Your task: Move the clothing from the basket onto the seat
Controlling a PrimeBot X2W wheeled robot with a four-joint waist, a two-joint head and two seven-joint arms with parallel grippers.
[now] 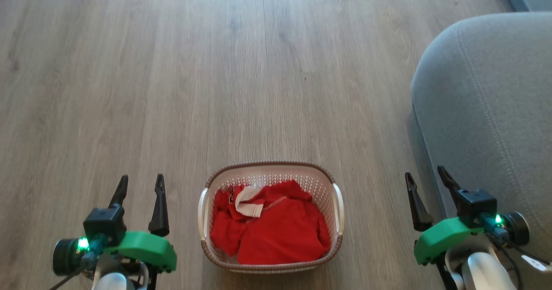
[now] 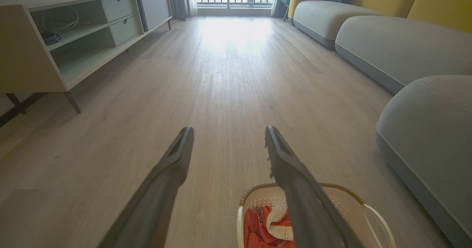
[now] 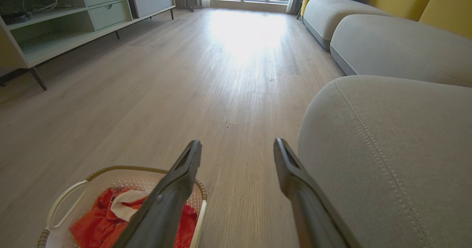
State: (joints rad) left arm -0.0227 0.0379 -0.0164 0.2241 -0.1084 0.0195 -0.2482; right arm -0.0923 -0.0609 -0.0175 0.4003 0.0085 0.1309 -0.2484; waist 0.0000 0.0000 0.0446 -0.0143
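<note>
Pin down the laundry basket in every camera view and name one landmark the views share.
Head view: basket at bottom centre.
Left wrist view: basket on the bottom edge, right of centre, cut off by the frame.
Right wrist view: basket in the bottom-left corner.
Shared landmark: the grey seat, to the basket's right in all three.

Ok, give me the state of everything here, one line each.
left claw: open, empty
right claw: open, empty
basket: upright on the floor, not yet emptied
clothing: crumpled, inside the basket
seat: no clothing on the visible part
cabinet drawers: shut
</note>
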